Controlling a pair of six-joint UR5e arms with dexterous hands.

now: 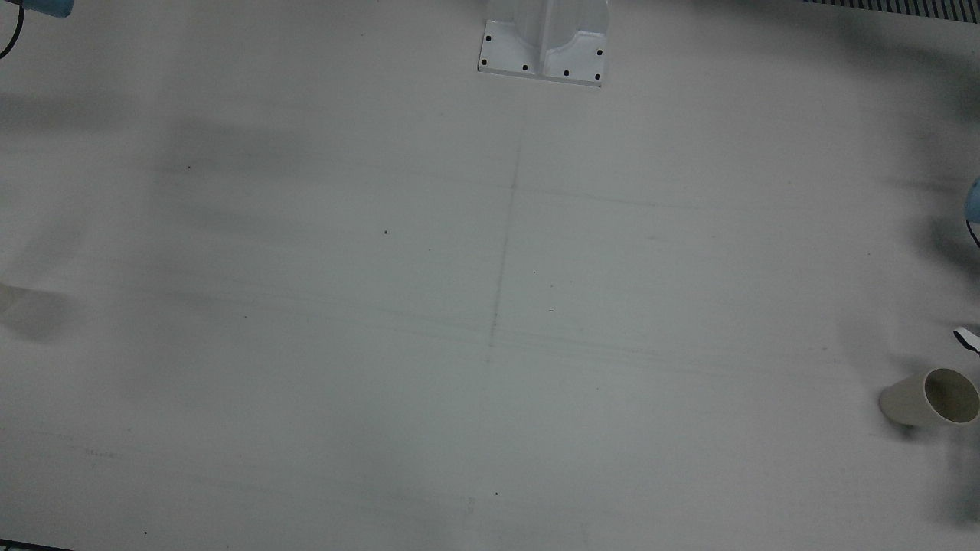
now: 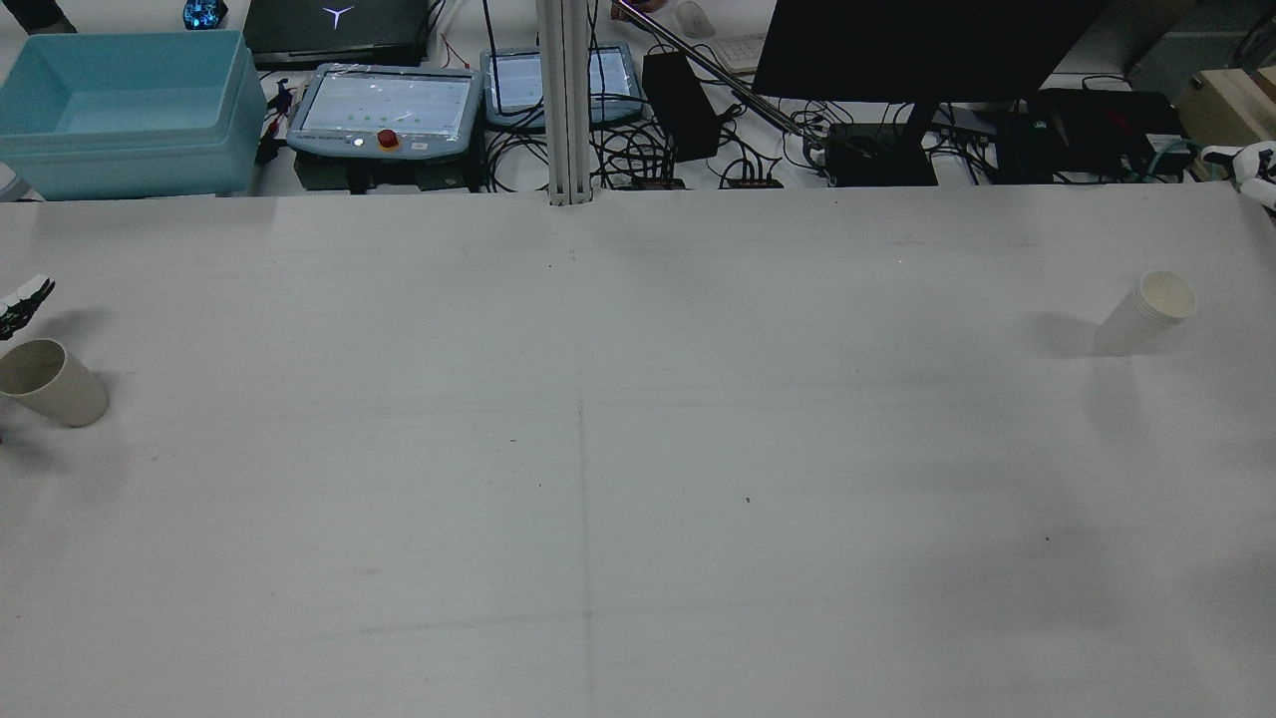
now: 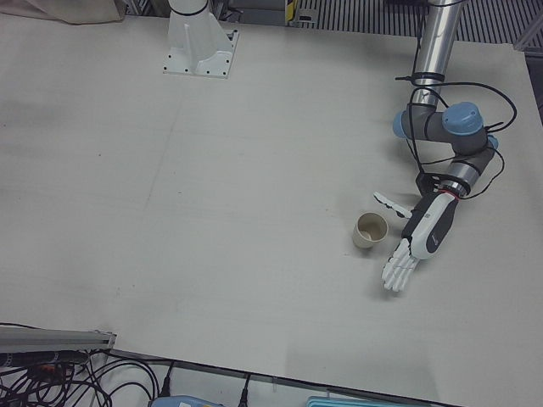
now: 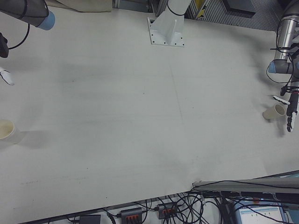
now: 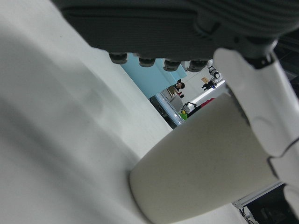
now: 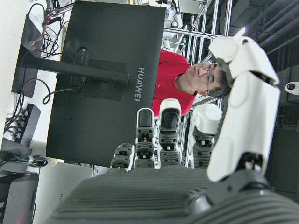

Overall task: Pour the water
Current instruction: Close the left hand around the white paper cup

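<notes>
Hovering spread and empty, my left robot hand (image 3: 418, 238) flanks a paper cup (image 3: 370, 231) on the counter (image 3: 212, 212); my right robot hand (image 6: 196, 154) is spread too.

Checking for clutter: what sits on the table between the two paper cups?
Nothing: the rear view shows bare table between the left paper cup and the right paper cup.

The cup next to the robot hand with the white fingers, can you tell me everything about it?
The cup is a plain beige one, paper by the look of it, wider at its open mouth than at its base. It stands upright on the white table, well in from the edge. No water shows inside it. The left robot hand is open right beside it, fingers spread; whether it touches the cup cannot be told. Nothing else is near it.
</notes>
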